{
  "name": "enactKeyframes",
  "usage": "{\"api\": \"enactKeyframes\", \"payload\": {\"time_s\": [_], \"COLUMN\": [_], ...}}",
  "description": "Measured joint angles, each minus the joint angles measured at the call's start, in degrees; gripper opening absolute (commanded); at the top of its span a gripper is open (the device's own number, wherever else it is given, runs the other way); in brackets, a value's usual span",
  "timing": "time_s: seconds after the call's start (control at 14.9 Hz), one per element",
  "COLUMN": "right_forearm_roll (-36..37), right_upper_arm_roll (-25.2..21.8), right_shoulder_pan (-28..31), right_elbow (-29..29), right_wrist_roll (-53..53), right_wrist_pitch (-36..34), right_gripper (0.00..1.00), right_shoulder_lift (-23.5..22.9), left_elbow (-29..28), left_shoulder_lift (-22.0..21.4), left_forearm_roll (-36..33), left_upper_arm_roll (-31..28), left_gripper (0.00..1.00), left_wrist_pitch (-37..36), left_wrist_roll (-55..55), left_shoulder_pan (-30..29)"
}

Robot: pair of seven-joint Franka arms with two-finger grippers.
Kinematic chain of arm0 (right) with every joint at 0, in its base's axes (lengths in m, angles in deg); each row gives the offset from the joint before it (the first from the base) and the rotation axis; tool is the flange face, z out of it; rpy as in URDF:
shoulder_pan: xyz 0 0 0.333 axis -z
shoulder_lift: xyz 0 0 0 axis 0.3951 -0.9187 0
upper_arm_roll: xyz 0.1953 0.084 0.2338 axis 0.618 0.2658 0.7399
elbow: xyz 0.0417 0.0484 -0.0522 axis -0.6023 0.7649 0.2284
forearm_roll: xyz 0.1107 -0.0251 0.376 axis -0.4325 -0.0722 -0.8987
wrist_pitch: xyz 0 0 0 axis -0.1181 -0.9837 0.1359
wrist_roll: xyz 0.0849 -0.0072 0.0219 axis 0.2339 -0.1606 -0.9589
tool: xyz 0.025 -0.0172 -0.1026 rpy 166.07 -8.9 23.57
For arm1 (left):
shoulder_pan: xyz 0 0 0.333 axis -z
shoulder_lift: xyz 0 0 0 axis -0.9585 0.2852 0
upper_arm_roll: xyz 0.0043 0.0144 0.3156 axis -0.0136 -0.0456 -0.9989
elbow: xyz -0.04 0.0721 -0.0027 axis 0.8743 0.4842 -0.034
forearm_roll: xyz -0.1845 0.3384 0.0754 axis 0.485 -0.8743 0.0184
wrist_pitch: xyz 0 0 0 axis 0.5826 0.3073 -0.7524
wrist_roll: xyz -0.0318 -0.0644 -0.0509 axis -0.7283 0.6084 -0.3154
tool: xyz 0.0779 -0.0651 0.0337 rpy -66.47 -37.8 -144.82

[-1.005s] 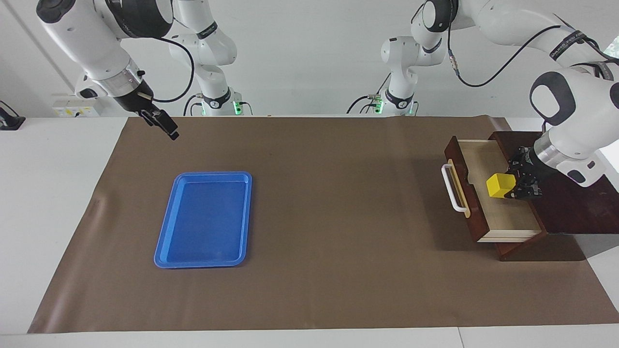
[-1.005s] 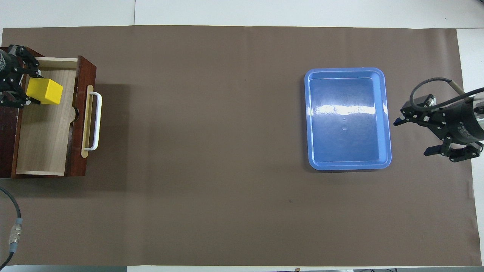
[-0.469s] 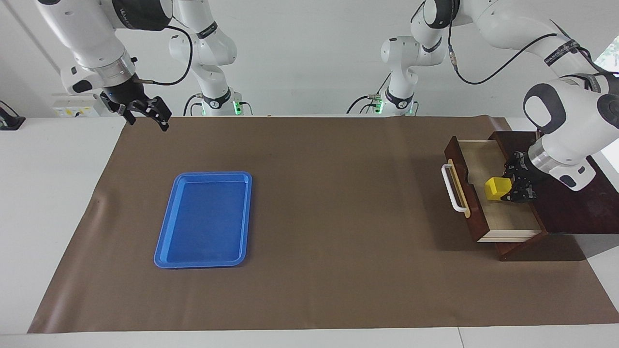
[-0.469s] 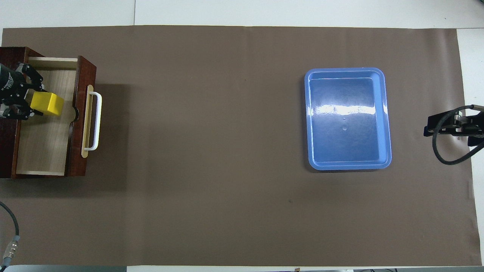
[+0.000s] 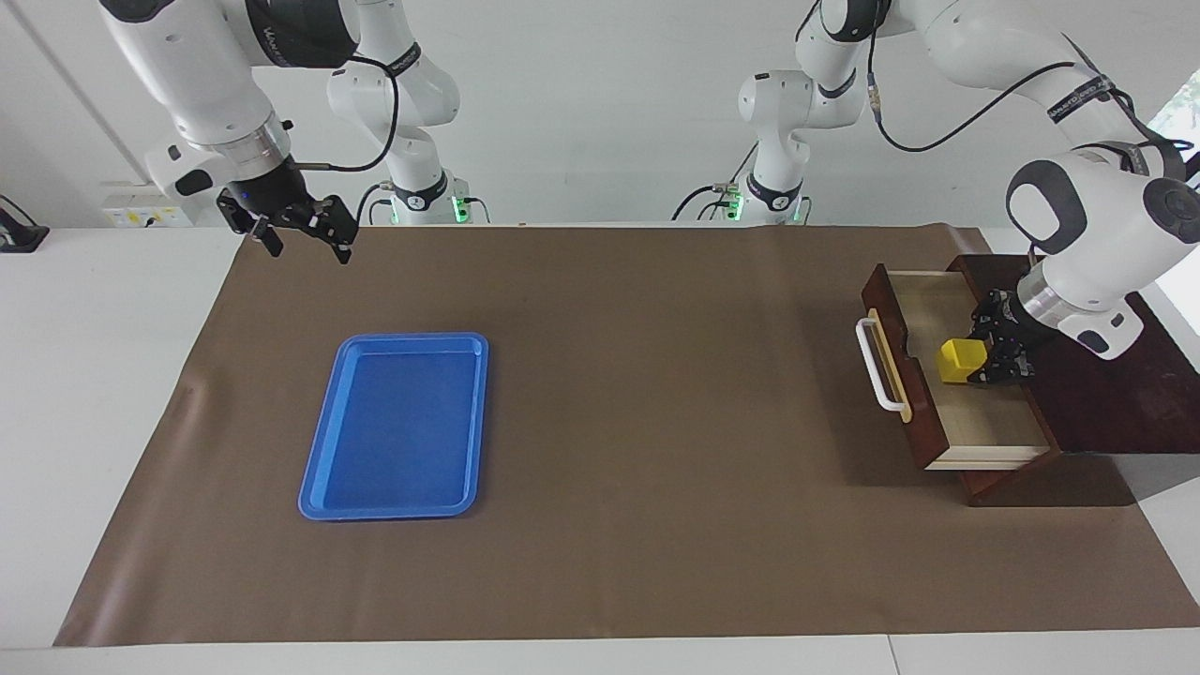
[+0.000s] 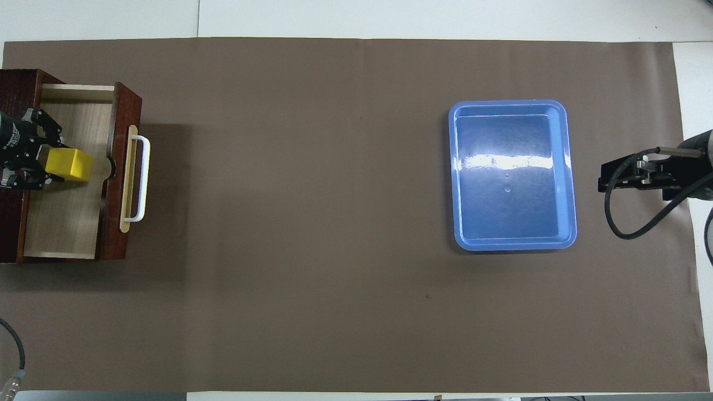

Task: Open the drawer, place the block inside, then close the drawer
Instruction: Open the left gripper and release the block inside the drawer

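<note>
The dark reddish-brown drawer (image 5: 994,427) stands pulled open at the left arm's end of the table, its white handle (image 5: 877,375) facing the table's middle. My left gripper (image 5: 977,359) is shut on the yellow block (image 5: 958,361) and holds it low inside the drawer's pale interior; I cannot tell whether the block touches the floor. The overhead view shows the drawer (image 6: 67,217), the block (image 6: 68,165) and the left gripper (image 6: 53,164). My right gripper (image 5: 309,246) is open and empty, raised over the mat's edge at the right arm's end, and also shows in the overhead view (image 6: 607,178).
A flat blue tray (image 5: 394,427) lies empty on the brown mat toward the right arm's end, also in the overhead view (image 6: 512,175). The drawer's dark cabinet (image 5: 1106,394) sits at the mat's edge.
My left gripper has lowered the yellow block down into the open drawer. My right gripper has turned and shifted a little while staying raised.
</note>
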Motion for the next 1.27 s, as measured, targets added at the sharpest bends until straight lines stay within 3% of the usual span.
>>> {"api": "enactKeyframes", "payload": {"time_s": [0.33,0.94,1.14,1.27], "right_forearm_roll": [0.0,0.0,0.1,0.1], "right_upper_arm_roll": [-0.2,-0.2,-0.3,-0.3], "right_shoulder_pan": [-0.2,-0.2,0.1,0.4], "right_elbow": [-0.6,-0.6,-0.6,-0.5], "right_wrist_roll": [-7.2,-7.8,-7.8,-7.9], "right_wrist_pitch": [0.0,0.0,0.0,-0.1], "right_gripper": [1.0,1.0,1.0,1.0], "right_shoulder_lift": [-0.4,-0.5,-0.5,-0.5], "left_elbow": [-0.7,-1.1,-1.4,-1.5], "left_shoulder_lift": [-0.3,-0.3,-0.3,-0.3], "left_forearm_roll": [0.0,0.0,0.0,0.0], "left_upper_arm_roll": [0.1,-0.2,-0.4,-0.4], "left_gripper": [0.21,0.24,0.48,0.57], "left_wrist_pitch": [0.2,0.2,0.3,0.3], "left_wrist_roll": [5.0,6.3,6.3,6.3], "left_shoulder_pan": [2.0,2.6,2.6,2.7]}}
